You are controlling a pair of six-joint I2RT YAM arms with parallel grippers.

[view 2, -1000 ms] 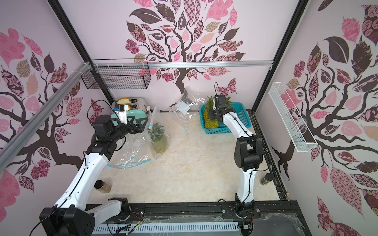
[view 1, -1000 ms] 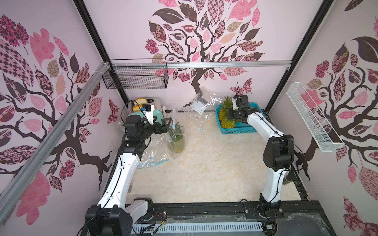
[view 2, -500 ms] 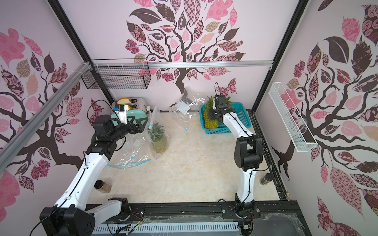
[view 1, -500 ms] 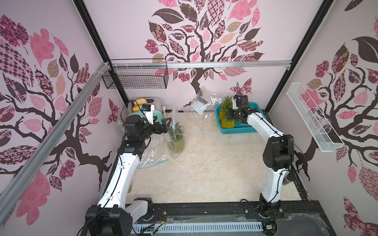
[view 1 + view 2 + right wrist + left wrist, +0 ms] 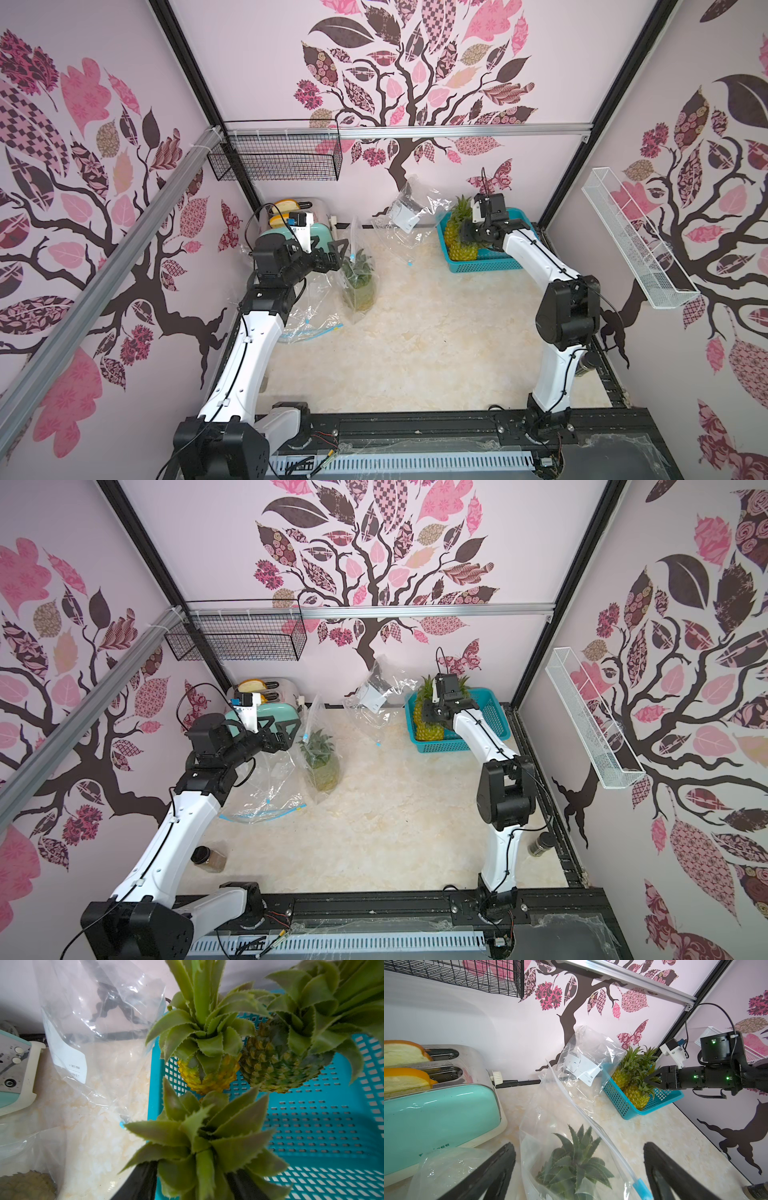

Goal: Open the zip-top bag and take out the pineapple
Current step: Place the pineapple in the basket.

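Observation:
A clear zip-top bag (image 5: pixel 356 249) (image 5: pixel 312 725) (image 5: pixel 550 1118) stands upright at the back left with a pineapple (image 5: pixel 360 286) (image 5: pixel 323 766) (image 5: pixel 575 1167) inside; its blue slider (image 5: pixel 640 1187) sits at one end of the zip. My left gripper (image 5: pixel 332 253) (image 5: pixel 286 737) (image 5: pixel 579 1147) hangs open just beside the bag's top, holding nothing. My right gripper (image 5: pixel 463 235) (image 5: pixel 428 717) (image 5: pixel 651 1080) (image 5: pixel 193 1172) is over the teal basket (image 5: pixel 498 262) (image 5: pixel 322 1126), jaws apart on either side of the leafy crown (image 5: pixel 203 1132) of a pineapple standing in the basket.
Two more pineapples (image 5: pixel 209 1072) (image 5: pixel 278 1068) stand in the basket. A mint toaster (image 5: pixel 320 232) (image 5: pixel 436 1113) with bread is at the back left. Empty clear bags (image 5: pixel 307 320) lie by the back wall (image 5: pixel 411 216) and under my left arm. Small jars (image 5: pixel 208 858) (image 5: pixel 540 843) sit near the sides.
My right gripper's jaws have spread apart around the pineapple crown in the basket. Both arms otherwise hold their places.

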